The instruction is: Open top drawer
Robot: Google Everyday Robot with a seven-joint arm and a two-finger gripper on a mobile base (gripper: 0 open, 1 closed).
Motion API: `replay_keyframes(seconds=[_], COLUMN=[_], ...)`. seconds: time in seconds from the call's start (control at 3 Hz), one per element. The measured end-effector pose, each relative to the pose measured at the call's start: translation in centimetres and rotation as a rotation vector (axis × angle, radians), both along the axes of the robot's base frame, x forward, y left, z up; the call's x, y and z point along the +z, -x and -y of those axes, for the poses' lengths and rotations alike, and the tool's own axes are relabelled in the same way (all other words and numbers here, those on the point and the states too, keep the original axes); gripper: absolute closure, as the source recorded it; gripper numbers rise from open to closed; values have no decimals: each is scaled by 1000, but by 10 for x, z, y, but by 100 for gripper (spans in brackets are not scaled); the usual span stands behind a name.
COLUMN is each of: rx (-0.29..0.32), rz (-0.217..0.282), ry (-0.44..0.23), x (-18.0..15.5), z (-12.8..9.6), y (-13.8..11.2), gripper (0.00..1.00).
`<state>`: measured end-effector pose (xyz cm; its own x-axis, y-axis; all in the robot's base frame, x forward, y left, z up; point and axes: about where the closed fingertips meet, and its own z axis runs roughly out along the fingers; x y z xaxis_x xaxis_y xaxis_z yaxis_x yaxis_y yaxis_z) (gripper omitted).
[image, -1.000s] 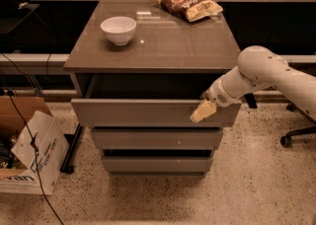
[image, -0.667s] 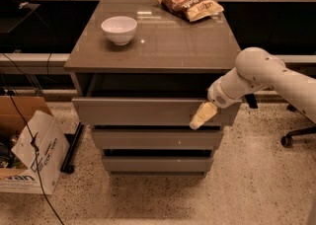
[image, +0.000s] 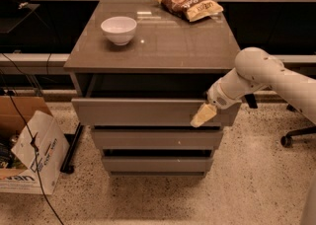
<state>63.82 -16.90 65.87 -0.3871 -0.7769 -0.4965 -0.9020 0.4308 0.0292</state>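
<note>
Top drawer [image: 138, 112] partly out, gripper [image: 203, 115] at its front
We see the drawer jutting toward us beneath the tabletop [image: 168, 46]; the gripper is at its right end (gripping or not, we cannot tell).

Letters "van" show on the cardboard box [image: 19, 182] at left; the gripper [image: 203, 115] is at the top drawer [image: 138, 112] front.

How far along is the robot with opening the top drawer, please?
Partly done: the top drawer stands out from under the cabinet top, its dark inside showing. In hand: the gripper is at the right end of its front panel. Left: probably pulling it further out, since only part of the box shows.
</note>
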Motion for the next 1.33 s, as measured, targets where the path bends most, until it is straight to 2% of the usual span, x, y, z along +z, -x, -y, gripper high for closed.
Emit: replay_keyframes(seconds=[0.33,0.67,1.0,1.33], rx=[16,3,-4,-3], rz=[-4,-65,-82,-82], ry=[16,66,64,64], x=[7,22,24,23], z=[4,23,26,25], y=[8,47,54,54], gripper=[50,78,63,39])
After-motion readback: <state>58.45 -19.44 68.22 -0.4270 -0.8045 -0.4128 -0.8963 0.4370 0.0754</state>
